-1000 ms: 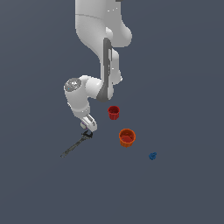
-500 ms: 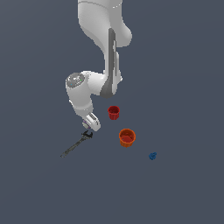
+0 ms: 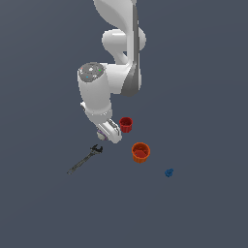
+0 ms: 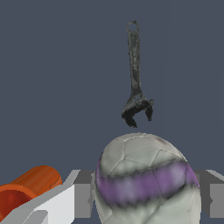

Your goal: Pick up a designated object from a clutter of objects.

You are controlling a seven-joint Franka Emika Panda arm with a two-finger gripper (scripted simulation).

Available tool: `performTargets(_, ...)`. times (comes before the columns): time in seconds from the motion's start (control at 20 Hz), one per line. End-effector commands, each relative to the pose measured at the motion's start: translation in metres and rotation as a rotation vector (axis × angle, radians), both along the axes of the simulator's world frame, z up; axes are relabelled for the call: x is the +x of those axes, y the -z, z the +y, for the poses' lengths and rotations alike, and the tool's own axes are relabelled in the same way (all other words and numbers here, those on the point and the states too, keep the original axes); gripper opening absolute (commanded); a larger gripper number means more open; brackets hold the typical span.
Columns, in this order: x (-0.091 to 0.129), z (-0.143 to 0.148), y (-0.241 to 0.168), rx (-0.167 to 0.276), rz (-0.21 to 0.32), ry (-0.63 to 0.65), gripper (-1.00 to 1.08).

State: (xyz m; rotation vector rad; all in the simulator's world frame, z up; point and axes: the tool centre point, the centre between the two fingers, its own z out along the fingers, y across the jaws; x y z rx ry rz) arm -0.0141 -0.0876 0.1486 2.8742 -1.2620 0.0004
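The designated object, an off-white ball [image 4: 146, 179] with a purple stripe, fills the near part of the wrist view. It sits between my grey fingers [image 4: 83, 199], which press on both its sides. In the exterior view my gripper [image 3: 107, 134] hangs well above the floor between the wrench and the red cup. It covers the ball apart from an off-white and purple part. Below it lies the rest of the clutter of objects: a red cup [image 3: 126, 124], an orange cup [image 3: 140, 152] and a dark wrench [image 3: 85, 160].
The wrench [image 4: 135, 74] lies beyond the ball with its open jaw toward me. The orange cup [image 4: 26, 188] appears close beside one finger. A tiny blue piece [image 3: 168, 172] rests farther off on the exterior view's right. The floor is plain dark grey.
My gripper has shifted from over the wrench's head up and toward the exterior view's right, closer to the red cup. The arm's upper links have swung with it.
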Motion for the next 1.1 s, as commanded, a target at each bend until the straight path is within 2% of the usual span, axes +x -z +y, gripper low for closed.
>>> performTargets(0.0, 0.011, 0.014, -0.024, -0.001, -0.001, 0.001, -1.00)
performTargets(0.6, 0.062, 0.080, -0.133, -0.001, -0.001, 0.001, -1.00)
performTargets(1.05, 0.094, 0.119, -0.195, 0.000, -0.001, 0.000, -1.00)
